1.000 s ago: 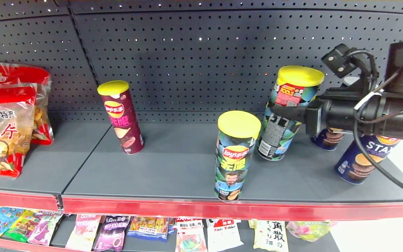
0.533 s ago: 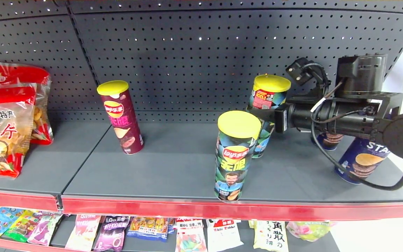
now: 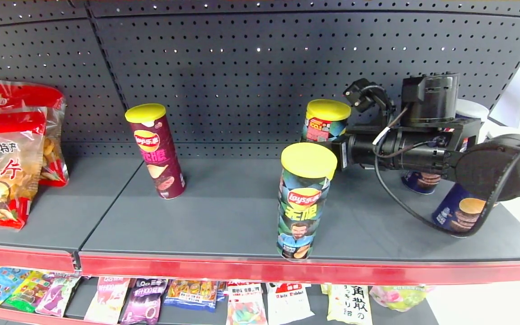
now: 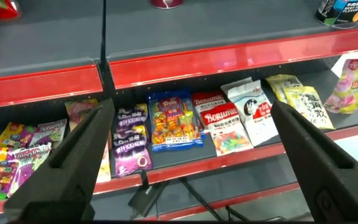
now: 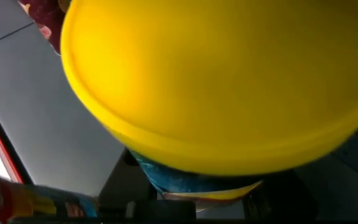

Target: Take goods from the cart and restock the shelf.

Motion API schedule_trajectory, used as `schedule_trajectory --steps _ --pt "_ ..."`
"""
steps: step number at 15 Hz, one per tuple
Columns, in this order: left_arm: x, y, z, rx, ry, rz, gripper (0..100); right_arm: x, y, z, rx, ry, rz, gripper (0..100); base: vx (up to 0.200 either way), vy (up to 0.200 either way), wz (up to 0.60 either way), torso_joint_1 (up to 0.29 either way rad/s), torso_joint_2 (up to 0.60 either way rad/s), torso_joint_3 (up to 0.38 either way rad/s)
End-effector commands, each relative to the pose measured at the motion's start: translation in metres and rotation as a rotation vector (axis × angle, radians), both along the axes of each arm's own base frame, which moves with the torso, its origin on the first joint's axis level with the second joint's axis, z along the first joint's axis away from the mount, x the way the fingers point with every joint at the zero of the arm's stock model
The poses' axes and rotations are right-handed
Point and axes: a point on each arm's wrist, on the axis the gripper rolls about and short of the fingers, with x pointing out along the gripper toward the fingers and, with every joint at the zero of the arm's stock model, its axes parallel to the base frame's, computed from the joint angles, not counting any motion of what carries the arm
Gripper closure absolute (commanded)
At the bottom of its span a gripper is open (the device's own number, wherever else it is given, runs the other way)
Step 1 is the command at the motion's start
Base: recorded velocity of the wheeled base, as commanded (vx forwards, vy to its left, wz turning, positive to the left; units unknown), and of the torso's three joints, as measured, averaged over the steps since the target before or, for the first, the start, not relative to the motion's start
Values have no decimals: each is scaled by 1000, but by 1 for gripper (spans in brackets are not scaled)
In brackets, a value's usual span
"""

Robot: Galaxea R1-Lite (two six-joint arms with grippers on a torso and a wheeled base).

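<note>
Head view: placing step, prob. near its end. The right gripper (image 3: 334, 146) comes in from the right, clamped on the held can (image 3: 327, 121) (yellow lid, green/blue body). The can is upright at the back of the upper shelf (image 3: 251, 268), close to the pegboard (image 3: 242, 67). Its base is hidden behind the front can (image 3: 304, 203), so can't tell if it's down on the deck yet.

Next move, my guess: seat it, let go, then draw the arm out to the right w/o clipping neighbours.

Obstacles: the front can stands just before the held one, near the shelf lip, and a sideways knock could tip it off. Two blue cans (image 3: 459, 211) sit under and behind the arm. The maroon can (image 3: 156, 151) is well apart to the left, w/ red snack bags (image 3: 11, 167) at the far left.

Left wrist view: left gripper (image 4: 191, 112) is spread wide and holds nothing, in front of the lower shelf's packets (image 4: 173, 121).

Right wrist view: held can's yellow lid is right up close, w/ dark finger parts against the body below it and shelf deck beyond.
</note>
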Motion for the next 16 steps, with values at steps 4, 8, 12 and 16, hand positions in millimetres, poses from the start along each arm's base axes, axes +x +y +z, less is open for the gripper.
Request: schedule_trajectory --steps 4,8,12,16 --pt "1 0 0 -1 6 2 0 3 11 -10 -12 21 22 100 0 0 0 0 0 0" --pt "1 0 0 -1 6 2 0 4 11 -12 -22 21 7 100 0 0 0 0 0 0" --pt "1 0 0 -1 6 0 0 3 14 -11 -18 19 14 100 0 0 0 0 0 0" --pt "0 0 0 -1 2 0 0 2 14 -11 -17 20 14 100 0 0 0 0 0 0"
